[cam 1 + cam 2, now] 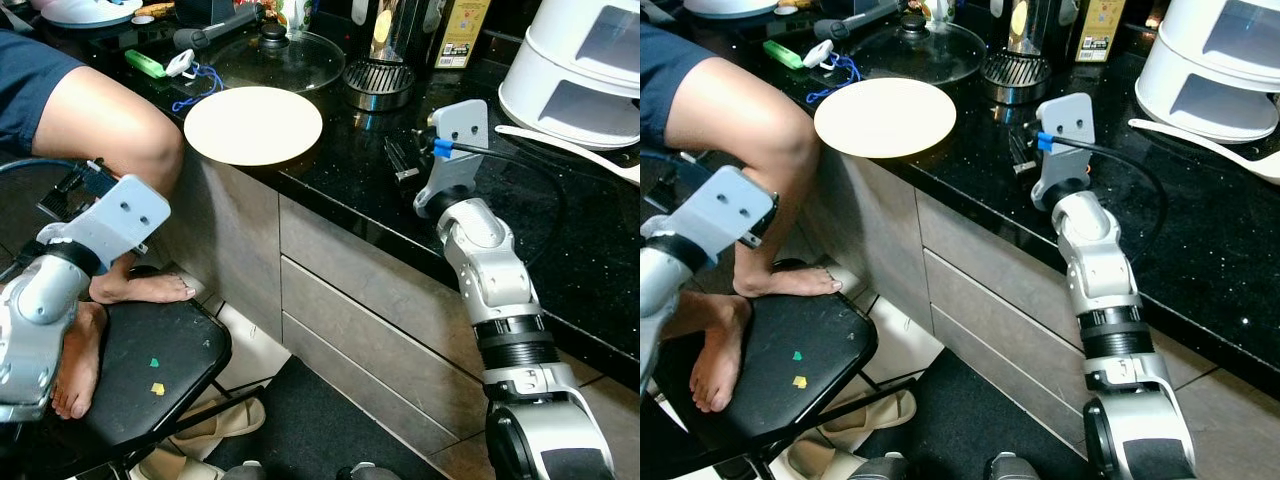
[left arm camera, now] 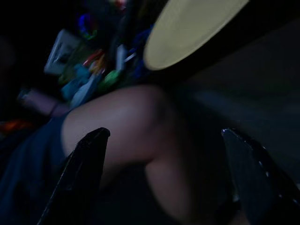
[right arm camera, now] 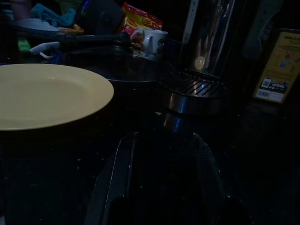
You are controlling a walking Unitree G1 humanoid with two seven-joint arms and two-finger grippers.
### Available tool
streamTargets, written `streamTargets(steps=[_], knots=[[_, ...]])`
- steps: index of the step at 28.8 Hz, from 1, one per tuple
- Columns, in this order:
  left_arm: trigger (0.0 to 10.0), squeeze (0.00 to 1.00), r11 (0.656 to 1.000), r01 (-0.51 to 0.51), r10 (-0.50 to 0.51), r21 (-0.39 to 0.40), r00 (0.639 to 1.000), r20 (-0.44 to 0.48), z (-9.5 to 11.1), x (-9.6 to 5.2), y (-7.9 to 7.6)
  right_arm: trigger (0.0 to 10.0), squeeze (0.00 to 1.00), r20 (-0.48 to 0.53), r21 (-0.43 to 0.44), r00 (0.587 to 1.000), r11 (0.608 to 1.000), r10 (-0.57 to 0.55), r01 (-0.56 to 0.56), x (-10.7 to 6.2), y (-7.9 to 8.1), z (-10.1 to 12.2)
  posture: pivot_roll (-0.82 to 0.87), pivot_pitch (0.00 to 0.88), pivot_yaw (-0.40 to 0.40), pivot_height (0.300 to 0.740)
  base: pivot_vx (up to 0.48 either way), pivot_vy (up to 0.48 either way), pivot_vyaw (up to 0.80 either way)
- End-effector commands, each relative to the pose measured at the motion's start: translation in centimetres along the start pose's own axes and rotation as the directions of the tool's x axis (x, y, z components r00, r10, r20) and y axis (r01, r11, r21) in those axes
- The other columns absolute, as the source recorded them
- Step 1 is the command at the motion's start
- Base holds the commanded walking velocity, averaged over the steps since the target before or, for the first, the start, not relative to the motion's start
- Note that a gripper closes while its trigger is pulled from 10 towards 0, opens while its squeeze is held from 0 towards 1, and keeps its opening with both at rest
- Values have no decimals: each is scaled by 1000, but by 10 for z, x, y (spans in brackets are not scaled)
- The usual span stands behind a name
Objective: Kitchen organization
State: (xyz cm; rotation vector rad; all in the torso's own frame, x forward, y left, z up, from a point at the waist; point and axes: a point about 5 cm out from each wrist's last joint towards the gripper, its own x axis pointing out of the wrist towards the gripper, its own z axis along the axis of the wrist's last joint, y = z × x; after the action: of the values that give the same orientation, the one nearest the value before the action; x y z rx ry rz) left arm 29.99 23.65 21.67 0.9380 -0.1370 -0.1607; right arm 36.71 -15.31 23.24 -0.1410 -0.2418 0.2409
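1. The round pale-yellow plate [image 1: 252,124] lies flat on the black speckled stone surface [image 1: 560,230], its near rim just past the front edge. It looks left out for tidying, and it is the likeliest thing for you to deal with first.
2. Behind the plate sits a glass pan lid with a black knob [image 1: 275,55]; to its right is a shallow round steel dish with a slotted top [image 1: 378,82]. A white two-tier appliance [image 1: 580,65] stands at the far right, with a white ladle-like handle [image 1: 570,148] lying in front of it.
3. Your right claw [image 1: 402,160] is low over the surface, just to the right of the plate and in front of the steel dish. In the right wrist view the two black fingers [image 3: 117,173] stand a little apart, with nothing between them. They are on or just above the stone; contact cannot be told.
4. Your left claw [image 2: 164,178] hangs a little above surface level, fingers wide apart and empty, pointed at a person's bare knee [image 1: 130,130].
5. Mind that person: they sit beside the cabinet with feet on a black chair seat [image 1: 150,370], close to your left arm.
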Motion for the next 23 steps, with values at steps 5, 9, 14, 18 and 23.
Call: streamTargets(steps=[5, 9, 14, 18, 23], knots=[[10000, 0, 992, 97, -99, 75, 995, 31, 1, 15, -12, 10000, 0, 5, -1, 1000, 1000, -16, 16, -4, -6, 0, 61, 120, -45, 740, 0, 0, 0], [10000, 0, 983, 141, -151, 117, 986, 77, 11, 37, -24, 10000, 0, 8, -6, 1000, 1000, -24, 24, -4, -8, 1, 52, 115, -38, 740, 0, 0, 0], [10000, 0, 978, 183, -195, 105, 974, 117, 19, 45, -35, 10000, 0, 12, -13, 999, 999, -30, 30, -5, -11, 3, 44, 113, -35, 740, 0, 0, 0], [10000, 0, 975, 199, -211, 104, 969, 128, 20, 47, -39, 10000, 0, 13, -16, 999, 999, -33, 33, -6, -11, 3, 43, 112, -34, 740, 0, 0, 0], [10000, 0, 974, 196, -209, 110, 970, 126, 18, 51, -39, 10000, 0, 13, -20, 999, 999, -37, 37, -6, -13, 4, 41, 118, -31, 740, 0, 0, 0]])
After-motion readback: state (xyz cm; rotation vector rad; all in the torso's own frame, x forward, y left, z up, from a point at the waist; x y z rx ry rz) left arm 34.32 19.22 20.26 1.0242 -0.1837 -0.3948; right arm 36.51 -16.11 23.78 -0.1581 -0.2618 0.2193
